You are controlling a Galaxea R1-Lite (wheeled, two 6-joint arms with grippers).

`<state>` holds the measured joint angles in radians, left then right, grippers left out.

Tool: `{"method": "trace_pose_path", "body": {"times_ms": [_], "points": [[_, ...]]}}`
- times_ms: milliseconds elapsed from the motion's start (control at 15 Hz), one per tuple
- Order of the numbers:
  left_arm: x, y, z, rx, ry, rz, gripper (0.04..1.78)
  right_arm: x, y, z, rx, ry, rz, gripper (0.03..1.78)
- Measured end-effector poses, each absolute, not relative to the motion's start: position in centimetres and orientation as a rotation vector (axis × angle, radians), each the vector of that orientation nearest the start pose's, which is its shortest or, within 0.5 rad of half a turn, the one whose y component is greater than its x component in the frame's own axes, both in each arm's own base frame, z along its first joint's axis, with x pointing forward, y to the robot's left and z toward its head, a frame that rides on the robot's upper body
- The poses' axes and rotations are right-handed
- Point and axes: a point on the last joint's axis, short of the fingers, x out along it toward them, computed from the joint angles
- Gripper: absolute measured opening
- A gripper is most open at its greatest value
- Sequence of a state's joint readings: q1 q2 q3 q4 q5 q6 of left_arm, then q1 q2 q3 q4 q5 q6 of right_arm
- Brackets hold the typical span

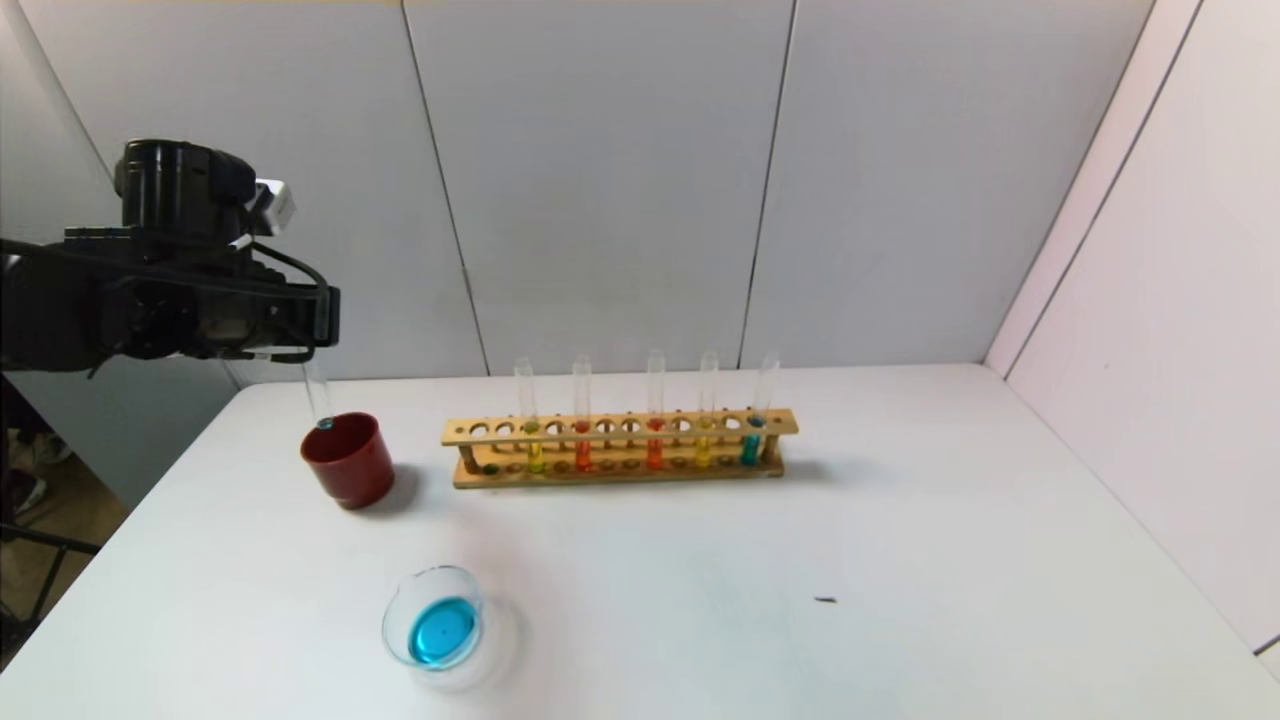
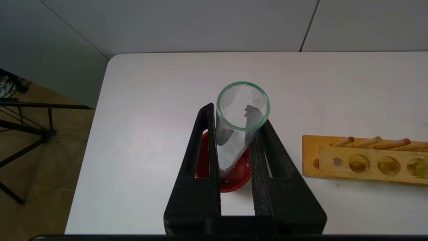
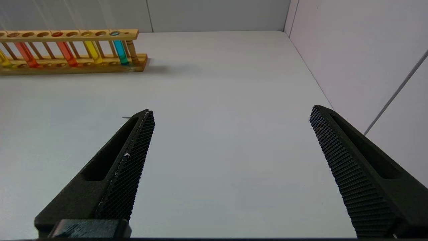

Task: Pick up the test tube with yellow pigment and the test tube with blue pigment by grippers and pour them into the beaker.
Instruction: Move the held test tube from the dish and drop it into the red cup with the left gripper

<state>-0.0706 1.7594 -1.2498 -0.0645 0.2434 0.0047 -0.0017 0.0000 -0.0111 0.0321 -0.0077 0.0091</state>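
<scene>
Left wrist view and head view show left gripper (image 2: 234, 147) clamping emptied tube (image 2: 239, 134)

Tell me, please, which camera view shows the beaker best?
The head view. The beaker appears whole there, standing on the table near its front edge, with blue liquid in its bottom. The left wrist view and the right wrist view do not show it.
</scene>
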Motion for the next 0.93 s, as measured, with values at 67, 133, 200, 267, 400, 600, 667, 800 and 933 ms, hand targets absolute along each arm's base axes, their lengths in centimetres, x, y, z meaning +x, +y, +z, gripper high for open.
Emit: {"method": "trace_pose_path", "body": {"times_ms": [67,133,200,267,400,600,667,800,933], "points": [[34.2,-1.7,22.9,0.074,0.44,0.173,0.31,-2.4,0.0,7.5,0.009,0.021,-0.009,1.7],[34.8,-1.6,22.6,0.072,0.438,0.178,0.31,-2.4,0.0,7.5,0.009,0.021,-0.009,1.7],[35.2,-1.5,22.4,0.071,0.439,0.18,0.31,-2.4,0.0,7.5,0.009,0.021,-0.009,1.7],[35.5,-1.5,22.0,0.072,0.447,0.181,0.31,-2.4,0.0,7.5,0.009,0.021,-0.009,1.7],[35.9,-1.6,21.4,0.072,0.465,0.182,0.31,-2.4,0.0,7.5,0.009,0.021,-0.009,1.7],[36.0,-1.6,20.1,0.072,0.505,0.18,0.31,-2.4,0.0,7.5,0.009,0.021,-0.009,1.7],[36.0,-1.6,19.7,0.073,0.519,0.18,0.31,-2.4,0.0,7.5,0.009,0.021,-0.009,1.7],[35.8,-1.6,19.1,0.073,0.521,0.177,0.31,-2.4,0.0,7.5,0.009,0.021,-0.009,1.7],[35.8,-1.7,18.7,0.071,0.513,0.176,0.31,-2.4,0.0,7.5,0.009,0.021,-0.009,1.7]]}}
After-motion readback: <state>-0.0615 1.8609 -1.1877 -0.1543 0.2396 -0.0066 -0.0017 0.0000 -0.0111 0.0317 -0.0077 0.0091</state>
